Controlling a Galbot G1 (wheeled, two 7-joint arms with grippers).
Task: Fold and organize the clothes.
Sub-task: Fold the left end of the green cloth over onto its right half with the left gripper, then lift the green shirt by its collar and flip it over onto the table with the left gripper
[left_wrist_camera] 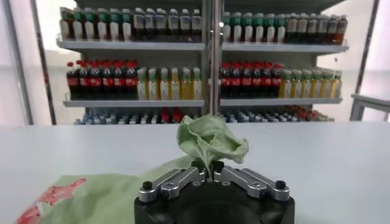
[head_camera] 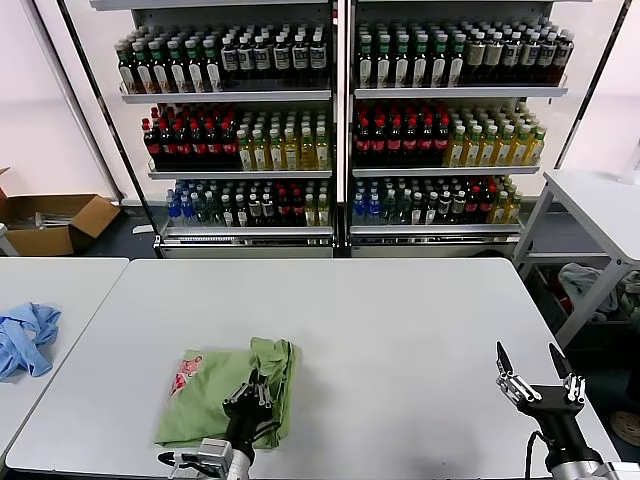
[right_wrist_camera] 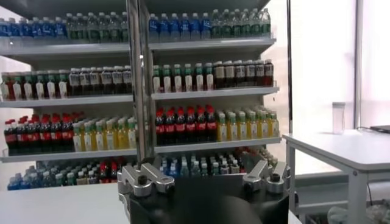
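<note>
Left end effector pinches green shirt fold on table

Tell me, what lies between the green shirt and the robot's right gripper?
Only bare white table separates the green shirt from the right gripper, per the head view.

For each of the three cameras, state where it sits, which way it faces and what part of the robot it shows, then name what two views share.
Head view: high on the robot, looking forward and down at the white table; shows the left gripper on the green shirt and the right gripper open at the table's right edge.
Left wrist view: low, facing the drink shelves; its fingers pinch a raised shirt fold.
Right wrist view: facing the shelves; only its own spread fingers.
Shared: head and left wrist views both show the shirt.
</note>
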